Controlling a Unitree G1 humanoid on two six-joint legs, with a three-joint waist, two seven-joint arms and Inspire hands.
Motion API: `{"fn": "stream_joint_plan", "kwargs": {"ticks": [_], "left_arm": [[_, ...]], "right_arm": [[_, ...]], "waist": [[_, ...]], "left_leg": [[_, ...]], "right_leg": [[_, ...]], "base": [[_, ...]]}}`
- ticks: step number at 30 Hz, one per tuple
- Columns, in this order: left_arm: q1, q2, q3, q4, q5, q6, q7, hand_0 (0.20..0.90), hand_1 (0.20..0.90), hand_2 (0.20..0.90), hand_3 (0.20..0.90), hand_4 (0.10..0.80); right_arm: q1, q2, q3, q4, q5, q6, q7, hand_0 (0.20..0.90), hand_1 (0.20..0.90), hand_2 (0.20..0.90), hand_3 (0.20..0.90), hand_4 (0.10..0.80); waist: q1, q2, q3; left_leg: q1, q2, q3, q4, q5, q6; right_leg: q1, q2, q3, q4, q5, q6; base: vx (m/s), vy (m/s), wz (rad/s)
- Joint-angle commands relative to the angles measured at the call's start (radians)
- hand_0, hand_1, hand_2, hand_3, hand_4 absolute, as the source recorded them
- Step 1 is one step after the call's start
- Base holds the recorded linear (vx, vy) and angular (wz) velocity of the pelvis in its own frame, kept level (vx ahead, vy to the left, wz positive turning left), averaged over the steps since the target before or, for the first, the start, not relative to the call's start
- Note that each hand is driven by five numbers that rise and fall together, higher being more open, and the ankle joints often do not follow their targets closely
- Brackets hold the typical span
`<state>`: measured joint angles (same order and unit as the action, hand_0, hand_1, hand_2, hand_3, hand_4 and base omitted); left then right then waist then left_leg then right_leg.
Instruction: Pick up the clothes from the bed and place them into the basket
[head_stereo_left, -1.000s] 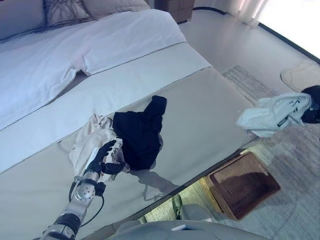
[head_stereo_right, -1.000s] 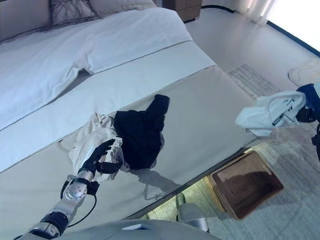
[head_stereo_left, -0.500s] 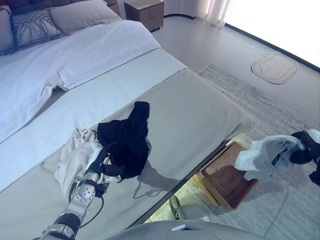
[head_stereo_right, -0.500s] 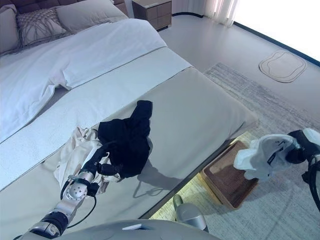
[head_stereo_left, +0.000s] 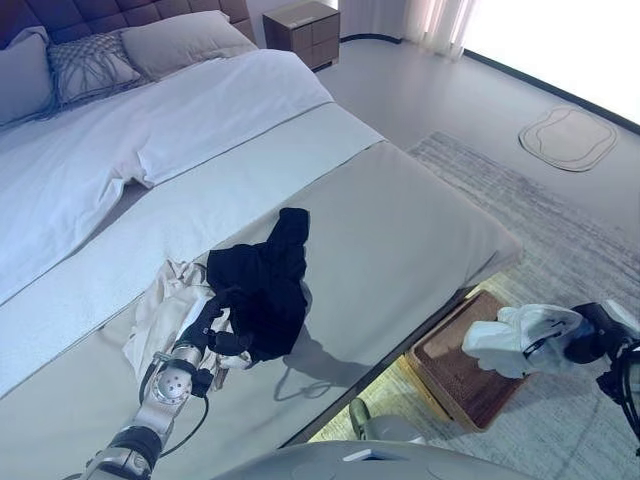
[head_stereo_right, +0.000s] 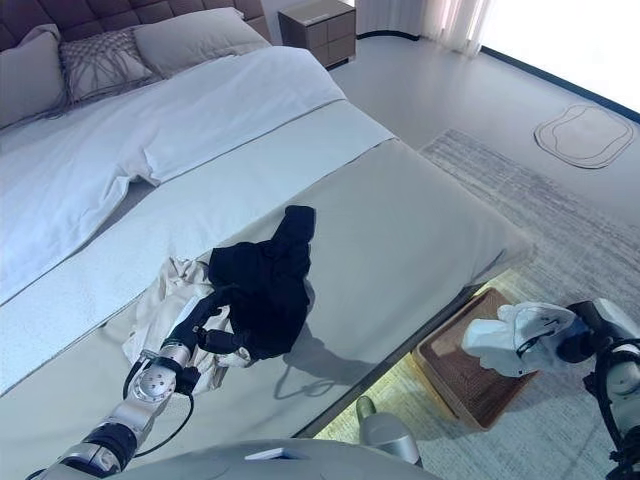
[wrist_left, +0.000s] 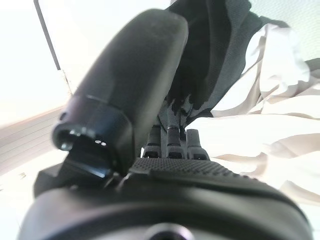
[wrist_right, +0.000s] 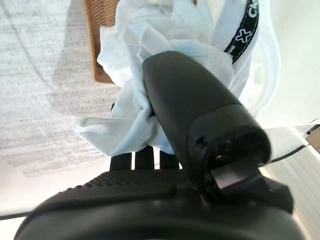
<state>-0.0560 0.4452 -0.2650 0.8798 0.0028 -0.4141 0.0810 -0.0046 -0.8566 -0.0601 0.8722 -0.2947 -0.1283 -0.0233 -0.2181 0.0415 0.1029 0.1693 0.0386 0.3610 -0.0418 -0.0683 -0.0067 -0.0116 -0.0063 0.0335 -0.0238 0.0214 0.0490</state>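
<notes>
My left hand (head_stereo_left: 213, 325) has its fingers open against the black garment (head_stereo_left: 262, 289) on the bed (head_stereo_left: 400, 220), beside a cream cloth (head_stereo_left: 160, 310). My right hand (head_stereo_left: 590, 340) clutches a white garment (head_stereo_left: 520, 340) above the brown basket (head_stereo_left: 450, 365) on the floor.

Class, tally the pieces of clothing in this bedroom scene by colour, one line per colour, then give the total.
Black: 1, the black garment on the bed, next to the left hand
Cream: 1, the cream garment lying beside it
White: 1, the white garment held by the right hand over the basket
Total: 3
</notes>
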Motion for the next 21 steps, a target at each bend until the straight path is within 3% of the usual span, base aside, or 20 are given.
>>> {"fn": "stream_joint_plan", "kwargs": {"ticks": [1, 9, 14, 21], "left_arm": [[-0.063, 0.047, 0.014, 0.002, 0.001, -0.067, 0.021, 0.9, 0.9, 0.9, 0.9, 0.8], [-0.067, 0.047, -0.003, 0.0, 0.078, -0.061, 0.069, 0.9, 0.9, 0.9, 0.9, 0.8], [-0.079, 0.057, -0.017, -0.005, 0.19, -0.062, 0.195, 0.9, 0.9, 0.9, 0.9, 0.8], [-0.11, 0.102, -0.059, -0.059, 0.444, -0.045, 0.409, 0.9, 0.9, 0.9, 0.9, 0.8]], "right_arm": [[-0.124, -0.059, -0.019, 0.03, 0.031, -0.018, -0.097, 0.9, 0.9, 0.9, 0.9, 0.8], [-0.129, -0.045, -0.002, 0.043, 0.011, -0.003, -0.13, 0.9, 0.9, 0.9, 0.9, 0.8], [-0.13, -0.038, 0.006, 0.028, 0.025, 0.017, -0.137, 0.9, 0.9, 0.9, 0.9, 0.8], [-0.132, -0.014, 0.014, 0.013, 0.074, 0.148, -0.078, 0.9, 0.9, 0.9, 0.9, 0.8]], "waist": [[0.023, -0.033, -0.047], [0.03, -0.031, -0.045], [0.034, -0.033, -0.043], [0.048, -0.042, -0.031]], "left_leg": [[-0.053, 0.027, -0.031, 0.075, -0.028, -0.015], [-0.054, 0.028, -0.038, 0.068, -0.02, -0.018], [-0.052, 0.027, -0.046, 0.06, -0.014, -0.019], [-0.054, 0.026, -0.063, 0.057, -0.006, -0.024]], "right_leg": [[-0.034, -0.047, -0.045, 0.029, 0.036, 0.061], [-0.031, -0.047, -0.053, 0.026, 0.037, 0.061], [-0.026, -0.047, -0.055, 0.025, 0.036, 0.062], [-0.02, -0.049, -0.064, 0.031, 0.032, 0.06]], "base": [[-0.015, -0.007, 0.08], [-0.007, -0.007, 0.04], [0.0, 0.0, 0.0], [-0.009, 0.01, 0.06]]}}
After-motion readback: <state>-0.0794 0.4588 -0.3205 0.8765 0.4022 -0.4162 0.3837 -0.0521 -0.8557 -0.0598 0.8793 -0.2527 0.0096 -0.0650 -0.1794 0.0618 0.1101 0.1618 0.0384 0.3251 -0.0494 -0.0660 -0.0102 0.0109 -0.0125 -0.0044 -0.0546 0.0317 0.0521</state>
